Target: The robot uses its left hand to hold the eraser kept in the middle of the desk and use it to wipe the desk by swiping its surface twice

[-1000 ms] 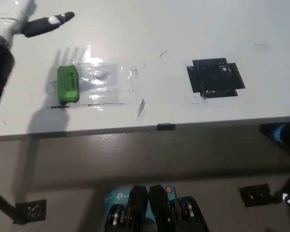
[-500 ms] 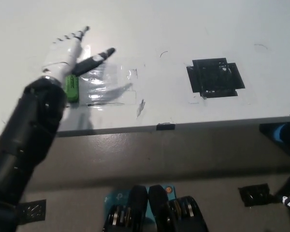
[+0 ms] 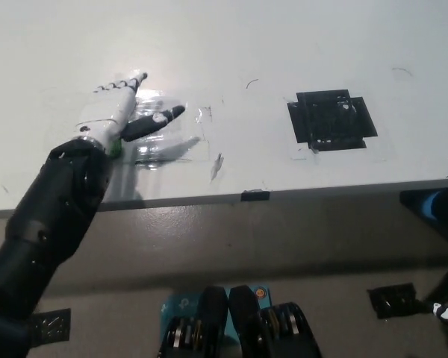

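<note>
Eraser (image 3: 116, 150), green, any lettering hidden, shows only a sliver under the left robot hand (image 3: 123, 119), whose fingers spread flat, grasping nothing, left of the black tape square (image 3: 331, 120) on the worktop (image 3: 284, 45).

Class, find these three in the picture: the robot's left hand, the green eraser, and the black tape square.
left hand (image 3: 118, 112), head view, back of the hand.
green eraser (image 3: 116, 150), head view, visible sliver under the hand.
black tape square (image 3: 331, 121), head view, its middle.

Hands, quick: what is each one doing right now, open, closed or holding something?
Left hand: open, fingers spread flat over the green eraser, not gripping it.
Right hand: open, only its thumb in view.
</note>
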{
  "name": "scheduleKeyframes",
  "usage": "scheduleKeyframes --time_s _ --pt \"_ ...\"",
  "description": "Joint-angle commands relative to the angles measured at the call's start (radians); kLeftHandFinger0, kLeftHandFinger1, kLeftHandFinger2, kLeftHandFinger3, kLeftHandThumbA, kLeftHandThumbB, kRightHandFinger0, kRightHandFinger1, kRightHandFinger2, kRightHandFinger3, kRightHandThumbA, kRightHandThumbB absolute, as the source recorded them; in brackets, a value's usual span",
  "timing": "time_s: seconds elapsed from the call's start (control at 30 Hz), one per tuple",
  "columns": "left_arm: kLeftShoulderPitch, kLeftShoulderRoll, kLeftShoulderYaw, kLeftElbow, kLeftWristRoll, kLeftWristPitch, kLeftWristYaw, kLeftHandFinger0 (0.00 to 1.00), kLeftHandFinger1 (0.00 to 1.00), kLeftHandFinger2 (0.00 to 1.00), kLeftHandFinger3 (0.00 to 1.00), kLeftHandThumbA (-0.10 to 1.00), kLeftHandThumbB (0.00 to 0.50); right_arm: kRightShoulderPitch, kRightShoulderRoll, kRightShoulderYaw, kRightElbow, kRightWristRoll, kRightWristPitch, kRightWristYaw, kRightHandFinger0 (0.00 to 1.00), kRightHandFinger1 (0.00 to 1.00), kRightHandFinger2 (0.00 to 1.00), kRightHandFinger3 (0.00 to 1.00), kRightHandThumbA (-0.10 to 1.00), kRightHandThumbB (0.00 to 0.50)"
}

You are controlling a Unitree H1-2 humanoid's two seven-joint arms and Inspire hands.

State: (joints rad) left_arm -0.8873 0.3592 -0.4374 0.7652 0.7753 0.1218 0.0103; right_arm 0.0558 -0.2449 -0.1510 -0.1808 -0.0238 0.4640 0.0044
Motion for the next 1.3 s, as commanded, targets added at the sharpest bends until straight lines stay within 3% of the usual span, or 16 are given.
scheduleKeyframes --time_s 0.0,0.13,0.23,0.37,0.63,0.7,0.83,0.87,1.0,1.17,1.2,1.27 --pt "-0.084 0.074 -0.033 -0.013 0.059 -0.039 0.022 1.0 1.0 1.0 1.0 1.0 0.207 -0.008 -0.018 -0.001 -0.035 -0.015 -0.001 0.001 1.0 1.0 0.99 0.97 1.0 0.06" --pt "-0.08 0.09 -0.034 -0.023 0.049 -0.04 0.013 1.0 1.0 1.0 1.0 1.0 0.175 -0.007 -0.016 -0.003 -0.039 -0.006 0.006 0.007 1.0 1.0 1.0 1.0 1.0 0.073" --pt "-0.06 0.081 -0.036 -0.013 0.05 -0.048 0.045 1.0 1.0 1.0 1.0 1.0 0.222 -0.008 -0.009 -0.009 -0.037 -0.004 0.006 -0.001 1.0 1.0 0.96 0.97 1.0 0.102" --pt "-0.048 0.057 -0.054 -0.012 0.058 -0.028 0.029 1.0 1.0 1.0 1.0 1.0 0.217 0.012 -0.015 -0.009 -0.044 -0.012 0.006 -0.001 1.0 1.0 1.0 1.0 1.0 0.086" --pt "-0.03 0.003 -0.053 0.05 0.041 -0.05 0.087 1.0 1.0 1.0 1.0 1.0 0.242 0.009 -0.02 -0.019 -0.05 -0.002 0.006 0.001 1.0 1.0 0.97 0.98 1.0 0.132" --pt "-0.032 -0.009 -0.055 0.079 0.041 -0.061 0.108 1.0 1.0 1.0 1.0 1.0 0.254 0.01 -0.021 -0.019 -0.051 -0.005 0.006 -0.001 1.0 1.0 0.96 0.97 1.0 0.13" --pt "-0.026 -0.023 -0.066 0.106 0.045 -0.066 0.112 1.0 1.0 1.0 1.0 1.0 0.228 0.02 -0.014 -0.026 -0.055 0.003 0.006 -0.002 1.0 1.0 0.99 1.0 1.0 0.112" --pt "-0.021 -0.026 -0.068 0.126 0.04 -0.07 0.106 1.0 1.0 1.0 1.0 1.0 0.257 0.022 -0.013 -0.027 -0.056 0.005 0.006 -0.001 1.0 1.0 0.98 1.0 1.0 0.105" --pt "-0.005 -0.021 -0.064 0.158 0.028 -0.083 0.116 1.0 1.0 1.0 1.0 1.0 0.258 0.022 -0.004 -0.032 -0.056 0.009 0.005 -0.005 1.0 1.0 0.97 0.97 1.0 0.086" --pt "-0.003 -0.005 -0.079 0.209 0.038 -0.095 0.126 1.0 1.0 1.0 1.0 1.0 0.303 0.029 -0.007 -0.031 -0.055 0.009 -0.004 0.002 1.0 1.0 1.0 1.0 1.0 0.042" --pt "-0.002 0.002 -0.077 0.212 0.035 -0.092 0.122 1.0 1.0 1.0 1.0 1.0 0.272 0.03 -0.008 -0.032 -0.054 0.013 -0.006 0.004 1.0 1.0 1.0 1.0 1.0 0.062" --pt "0.0 0.009 -0.074 0.2 0.032 -0.081 0.107 1.0 1.0 1.0 1.0 1.0 0.243 0.033 -0.01 -0.031 -0.051 0.01 -0.014 0.003 1.0 1.0 1.0 1.0 1.0 0.054"
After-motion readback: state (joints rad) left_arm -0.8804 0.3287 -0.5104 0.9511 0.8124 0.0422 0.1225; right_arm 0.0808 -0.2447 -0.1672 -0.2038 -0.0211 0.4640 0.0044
